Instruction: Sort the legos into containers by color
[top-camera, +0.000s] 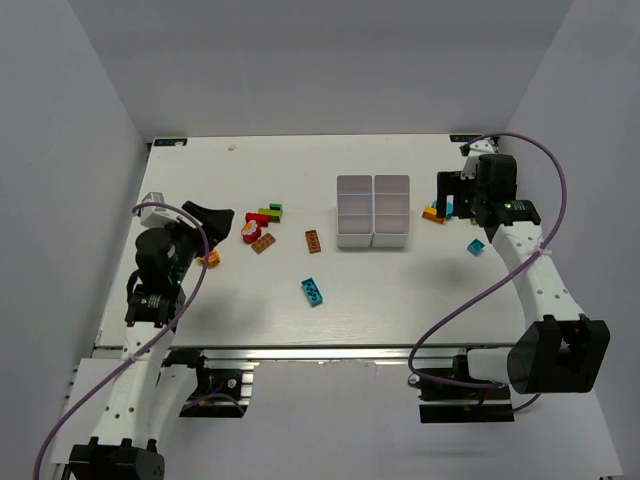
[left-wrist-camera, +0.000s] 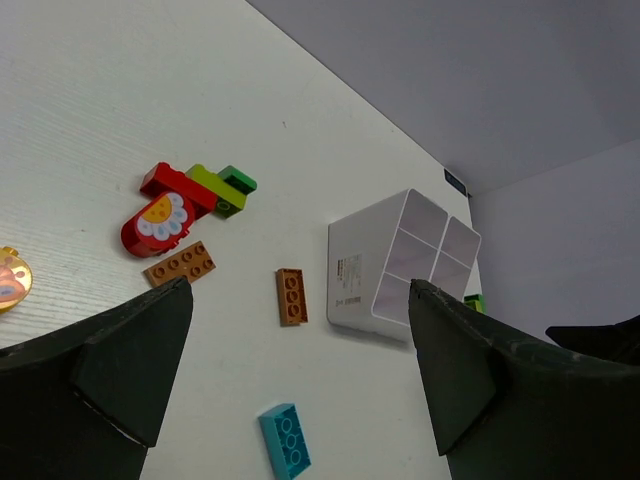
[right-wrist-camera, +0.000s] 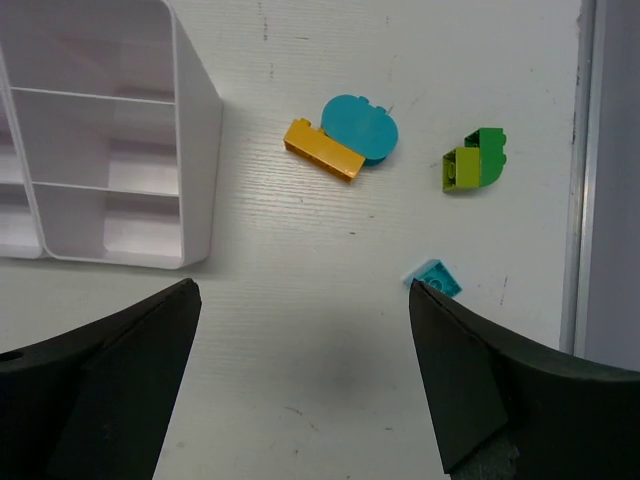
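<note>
The white six-compartment container stands mid-table, its cells showing nothing inside. To its left lie legos: a red flower piece, green bricks, two brown bricks and a teal brick. To its right lie an orange brick against a teal round piece, a green pair and a small teal brick. My left gripper hangs open left of the red cluster, holding nothing. My right gripper is open above the table right of the container, also holding nothing.
An orange round piece lies close under my left gripper. Grey walls enclose the table on three sides. The table's right edge runs just past the green pair.
</note>
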